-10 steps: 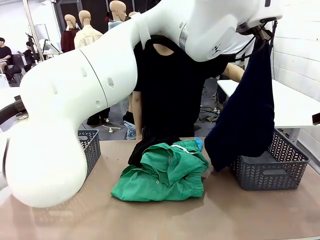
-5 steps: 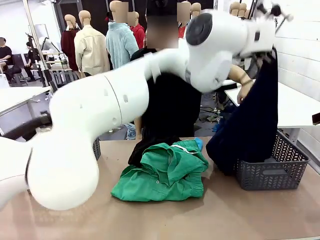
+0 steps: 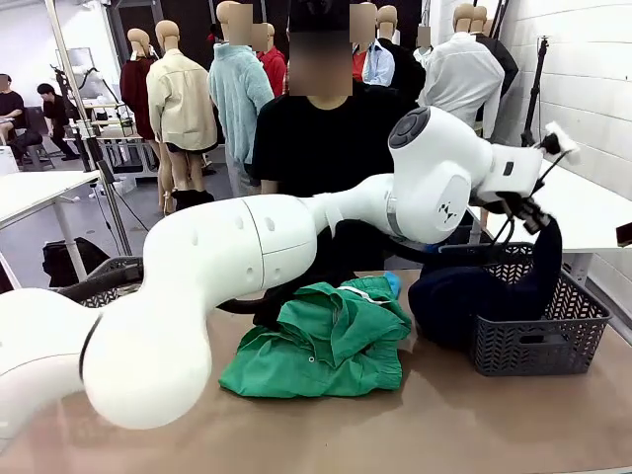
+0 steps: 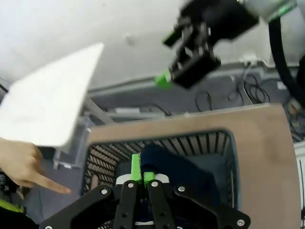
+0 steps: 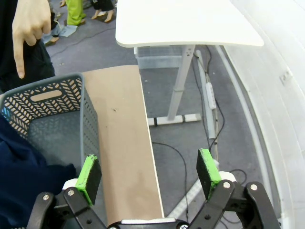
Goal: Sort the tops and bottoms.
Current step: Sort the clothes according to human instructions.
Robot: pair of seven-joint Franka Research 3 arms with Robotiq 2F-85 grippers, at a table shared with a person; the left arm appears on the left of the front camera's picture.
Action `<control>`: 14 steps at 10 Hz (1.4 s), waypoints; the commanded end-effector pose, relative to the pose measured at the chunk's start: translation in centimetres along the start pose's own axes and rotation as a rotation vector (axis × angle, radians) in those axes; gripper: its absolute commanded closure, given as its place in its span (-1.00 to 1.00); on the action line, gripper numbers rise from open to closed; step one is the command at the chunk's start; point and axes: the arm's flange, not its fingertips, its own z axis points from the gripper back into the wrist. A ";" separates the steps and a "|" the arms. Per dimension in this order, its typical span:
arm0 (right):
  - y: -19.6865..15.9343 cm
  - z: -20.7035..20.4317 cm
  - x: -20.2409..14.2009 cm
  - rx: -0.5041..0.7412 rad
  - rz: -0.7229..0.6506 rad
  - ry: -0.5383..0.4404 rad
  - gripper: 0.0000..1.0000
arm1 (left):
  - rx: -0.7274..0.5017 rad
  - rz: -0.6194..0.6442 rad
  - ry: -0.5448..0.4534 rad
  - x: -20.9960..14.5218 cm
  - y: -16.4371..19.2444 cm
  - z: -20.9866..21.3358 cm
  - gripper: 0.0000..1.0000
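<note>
Shared surface [image 3: 444, 415] | left claw [image 4: 142, 171], clenched on navy bottoms [image 3: 464, 296], has lowered them from overhead partly into grey basket [image 3: 538, 346] | right claw [image 5: 148, 174] spread, idle | release likely next.

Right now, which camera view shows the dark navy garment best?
The front view: the navy garment hangs from the left gripper over the basket rim. The left wrist view shows a fold between the pads; the right wrist view, one corner.
</note>
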 end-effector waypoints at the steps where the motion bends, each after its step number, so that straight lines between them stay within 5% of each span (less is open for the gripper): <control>1: 0.1 0.2 0.0 -0.003 0.003 0.005 -1.00 | -0.033 -0.048 0.084 8.2 9.2 -11.2 1.00; 6: 0.1 0.2 0.0 -0.003 0.003 0.005 -1.00 | -0.202 -0.062 0.250 5.3 6.7 -12.4 1.00; 11: 0.1 0.2 0.0 -0.003 0.003 0.005 -1.00 | -0.284 -0.032 0.369 6.3 7.7 -10.1 -0.83; 14: 0.1 0.2 0.0 -0.003 0.003 0.005 -1.00 | -0.313 0.015 0.389 6.6 8.8 -8.0 -0.88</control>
